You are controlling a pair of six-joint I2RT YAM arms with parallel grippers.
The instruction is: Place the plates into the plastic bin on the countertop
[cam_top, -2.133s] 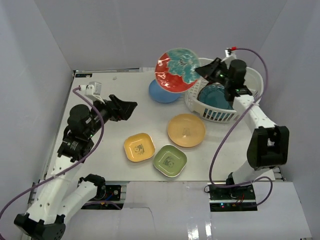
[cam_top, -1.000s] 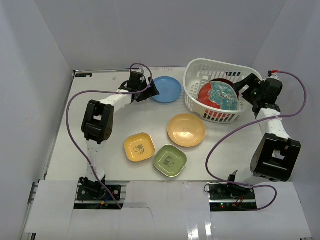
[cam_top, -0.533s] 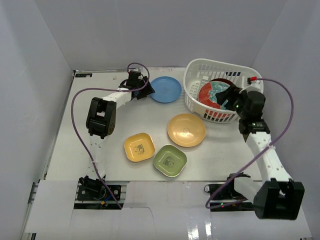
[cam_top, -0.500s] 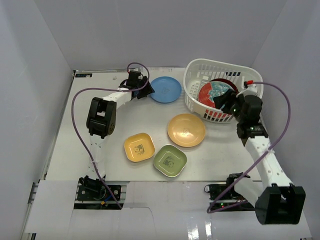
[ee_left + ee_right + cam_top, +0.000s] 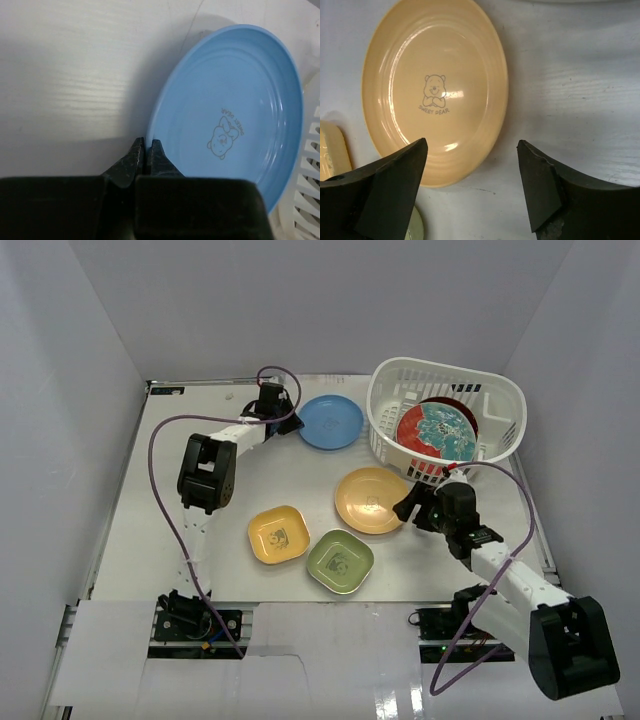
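On the countertop (image 5: 290,475), my left gripper (image 5: 291,418) (image 5: 147,145) is shut on the near rim of the light blue plate (image 5: 332,422) (image 5: 235,115), which lies just left of the plastic bin (image 5: 500,400). My right gripper (image 5: 408,508) (image 5: 471,145) hangs open low over the right rim of the orange plate (image 5: 372,500) (image 5: 432,85), one finger over the plate and one over the table beside it. The red plate with a teal flower (image 5: 436,433) leans inside the bin on other plates. The yellow plate (image 5: 278,534) and green plate (image 5: 339,561) lie near the front.
The bin's lattice wall (image 5: 310,165) stands right beside the blue plate. The yellow plate's edge (image 5: 327,150) and the green plate's edge (image 5: 415,230) show left of my right gripper. Pale walls enclose the table, and purple cables trail from both arms.
My left gripper has shut on the blue plate's rim. The right arm has left the bin, where the red plate stays, and has come down to the orange plate.
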